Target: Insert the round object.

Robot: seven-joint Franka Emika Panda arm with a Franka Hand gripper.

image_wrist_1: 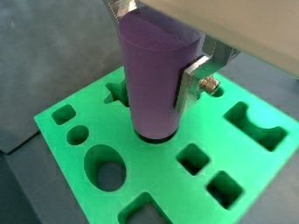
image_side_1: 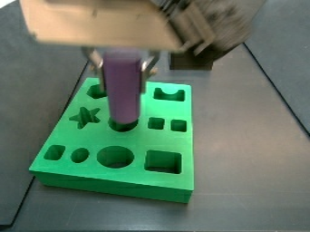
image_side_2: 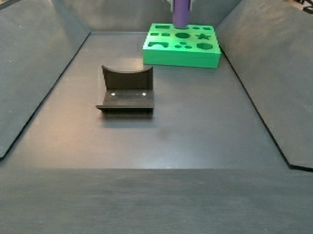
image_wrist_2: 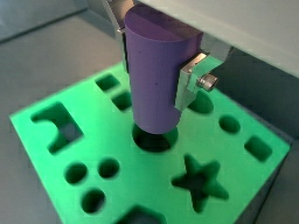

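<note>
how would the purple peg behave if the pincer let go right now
The purple peg looks rigid and smooth, so it might slide between the pincer pads. Its lower end appears just above a round hole in the green board, so it would probably stay upright rather than roll.

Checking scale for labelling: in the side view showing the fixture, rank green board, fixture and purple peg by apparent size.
1. Green board
2. Fixture, similar in size and nearer the camera, so unsure
3. Purple peg, cropped; the gripper holding it is out of frame.

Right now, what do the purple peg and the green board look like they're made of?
Purple peg, held in the gripper over a round hole: matte, uniform colour, probably plastic. Green board: slight sheen, clean-cut shaped holes, likely moulded or printed plastic. Neither can be confirmed.
</note>
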